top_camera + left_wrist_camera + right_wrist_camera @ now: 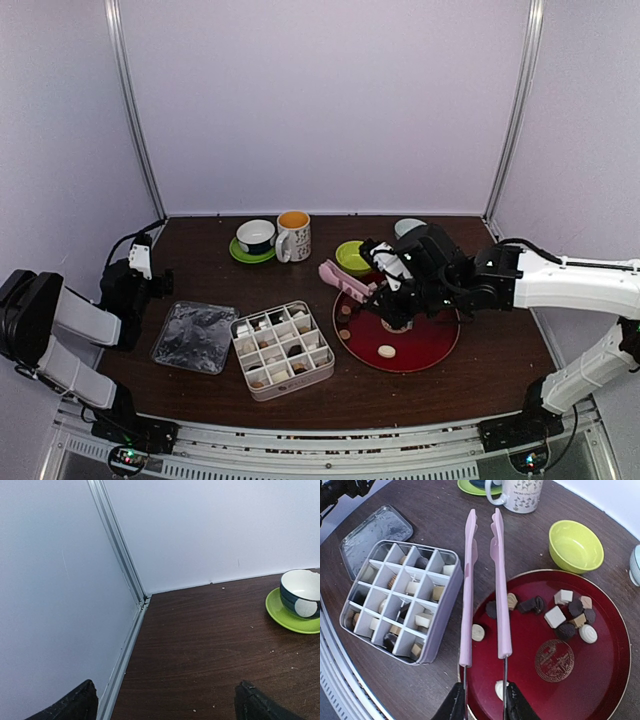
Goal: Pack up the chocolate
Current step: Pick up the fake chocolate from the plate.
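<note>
Chocolate pieces (568,614), dark, tan and cream, lie on the red plate (600,680). One cream round piece (478,632) sits near the plate's left rim, seen between the tong arms. Another cream piece (498,689) lies by my fingers. More pieces fill the divided tin box (400,600), which also shows in the top view (283,350). My right gripper (485,705) is shut on the pink tongs (467,580), whose tips are apart and empty. It hovers over the plate's left side (396,290). My left gripper (165,710) is open and empty at the far left (150,278).
The tin's lid (193,337) lies left of the box. A mug (293,236), a cup on a green saucer (256,240) and a small green bowl (352,257) stand at the back. The left enclosure wall and its rail (125,645) are close to my left gripper.
</note>
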Robot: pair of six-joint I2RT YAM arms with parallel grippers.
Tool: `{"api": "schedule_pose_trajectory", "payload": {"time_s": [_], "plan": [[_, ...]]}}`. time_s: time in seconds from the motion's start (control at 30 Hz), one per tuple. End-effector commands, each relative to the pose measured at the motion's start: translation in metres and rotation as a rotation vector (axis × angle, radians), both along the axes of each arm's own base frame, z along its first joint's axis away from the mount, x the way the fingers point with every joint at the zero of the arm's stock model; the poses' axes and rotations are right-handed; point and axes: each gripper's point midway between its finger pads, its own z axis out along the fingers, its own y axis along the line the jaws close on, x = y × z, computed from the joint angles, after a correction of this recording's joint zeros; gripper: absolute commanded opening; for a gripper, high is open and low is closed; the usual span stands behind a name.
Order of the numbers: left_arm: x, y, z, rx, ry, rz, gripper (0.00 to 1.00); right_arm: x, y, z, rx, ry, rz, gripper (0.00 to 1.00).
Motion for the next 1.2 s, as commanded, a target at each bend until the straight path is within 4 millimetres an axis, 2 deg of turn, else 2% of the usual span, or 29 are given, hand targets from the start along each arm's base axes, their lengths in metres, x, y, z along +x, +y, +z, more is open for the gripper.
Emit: {"api": "schedule_pose_trajectory", "payload": {"time_s": [0.0,0.2,0.47,0.83,1.17], "plan": [[0.005,0.004,0.019,-0.013,-0.071,0.013,0.98,0.008,-0.030,0.000,-0.021,-0.007,-0.081,0.27],[0.005,0.004,0.019,-0.014,-0.072,0.012,0.98,0.014,-0.062,-0.008,-0.058,0.012,-0.143,0.27],[0.005,0.004,0.018,-0.013,-0.070,0.012,0.98,0.007,-0.080,-0.031,-0.121,0.091,-0.163,0.28],[0.005,0.004,0.019,-0.014,-0.072,0.013,0.98,-0.001,-0.070,-0.053,-0.150,0.196,-0.106,0.30],[0.005,0.004,0.019,-0.013,-0.072,0.012,0.98,0.015,-0.054,-0.063,-0.136,0.245,-0.170,0.31]]}}
